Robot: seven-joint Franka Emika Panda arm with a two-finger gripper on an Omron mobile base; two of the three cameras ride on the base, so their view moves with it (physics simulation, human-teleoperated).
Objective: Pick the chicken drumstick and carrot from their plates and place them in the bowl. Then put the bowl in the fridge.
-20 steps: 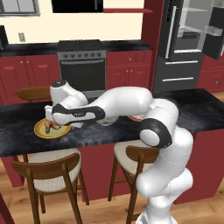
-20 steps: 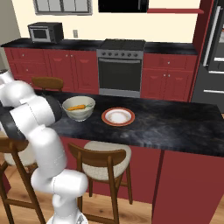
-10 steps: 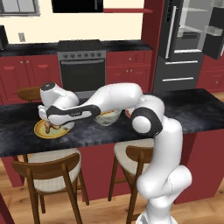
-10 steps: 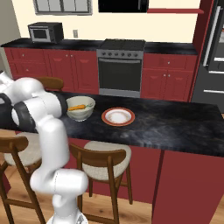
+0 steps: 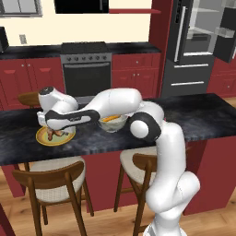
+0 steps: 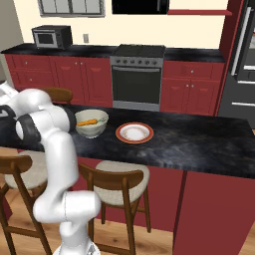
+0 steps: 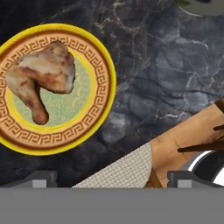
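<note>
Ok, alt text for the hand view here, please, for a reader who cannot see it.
Looking down from the open gripper, a golden-brown chicken drumstick lies on a yellow-rimmed plate at upper left on the dark marble counter. A wooden chair with a woven seat shows past the counter's edge at lower right.

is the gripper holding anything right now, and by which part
Nothing is held. The gripper is open above the counter, and the chicken drumstick lies untouched on its yellow plate.

I see bare tabletop (image 7: 144, 87) around the yellow plate (image 7: 94, 57). The bowl (image 5: 114, 123) stands near its right; my arm (image 5: 92, 113) crosses above.
</note>
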